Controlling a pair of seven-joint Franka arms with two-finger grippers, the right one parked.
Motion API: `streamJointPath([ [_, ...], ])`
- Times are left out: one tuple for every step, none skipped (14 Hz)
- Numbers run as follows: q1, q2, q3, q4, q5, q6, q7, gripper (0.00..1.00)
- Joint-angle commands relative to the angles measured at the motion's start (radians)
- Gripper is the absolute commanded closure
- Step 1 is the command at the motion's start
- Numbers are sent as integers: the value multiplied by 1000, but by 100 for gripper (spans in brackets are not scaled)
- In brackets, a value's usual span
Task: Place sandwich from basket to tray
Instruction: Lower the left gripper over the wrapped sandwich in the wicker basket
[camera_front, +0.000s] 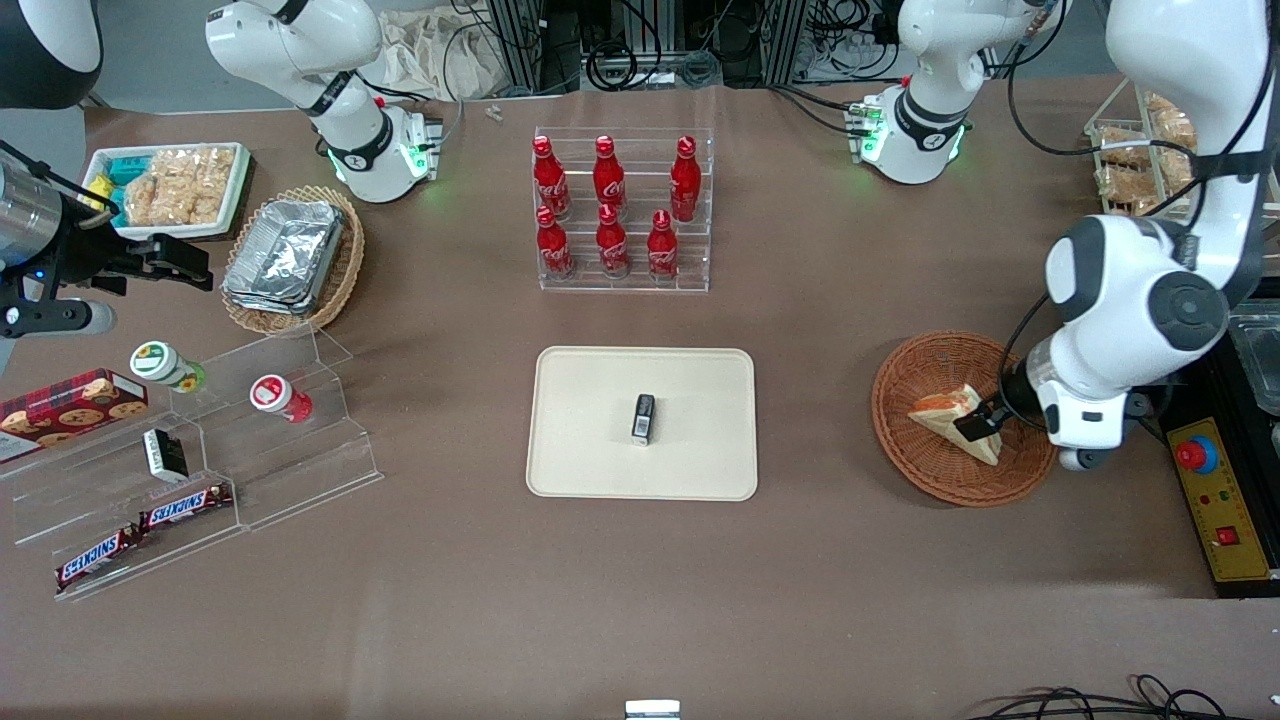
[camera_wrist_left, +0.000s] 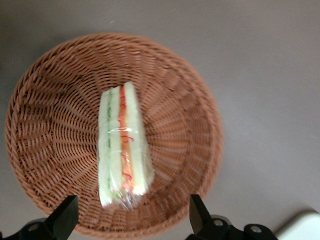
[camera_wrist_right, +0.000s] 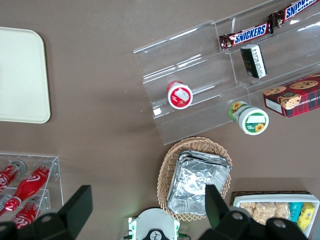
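1. Sandwich (camera_wrist_left: 123, 145) is seen lying in the basket (camera_wrist_left: 190, 115), roughly at its middle, wrapped in clear film, with the red and green filling edge turned up toward the wrist camera.
2. Directly above the sandwich the gripper (camera_wrist_left: 131, 220) is held, released and wide: one finger is seen on each side of the wedge, and nothing is touched yet.
3. The step in hand is judged to be the descent and grasp. It would be done best if the fingers were brought down on the two flat bread faces, since the long edge of the sandwich runs between them.
4. A light squeeze is called for; the bread looks soft and the film slippery, so a low, centred hold is preferred over a pinch at the thin tip.
5. The basket's rim (camera_front: 890, 440) is low, but the woven wall rises close to the sandwich's broad end, so the fingers should be kept clear of the weave.
6. A straight lift over the rim is advised before any sideways travel.
7. From the basket, bare tabletop (camera_front: 810, 420) is seen all the way to the tray (camera_front: 580, 470), which lies toward the parked arm's end.
8. On the tray a small dark box (camera_front: 643, 418) stands near the centre; open room is left around it, and the part of the tray nearest the basket looks like the easiest spot.
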Motion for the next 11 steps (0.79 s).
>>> streamJointPath([
  [-1, -15, 17, -90, 45, 87, -110, 0],
  [-1, -4, 19, -95, 62, 87, -118, 0],
  [0, -1, 23, -105, 75, 89, -119, 0],
  [1, 0, 37, -116, 79, 102, -119, 0],
  [1, 5, 40, -124, 79, 124, -119, 0],
  [1, 17, 40, -127, 79, 138, -123, 0],
  [1, 32, 40, -125, 79, 147, -141, 0],
  [-1, 49, 40, -124, 79, 159, -159, 0],
  [-1, 58, 40, -124, 79, 175, -170, 0],
  [-1, 74, 40, -119, 79, 179, -193, 10],
  [-1, 83, 40, -115, 79, 182, -216, 36],
])
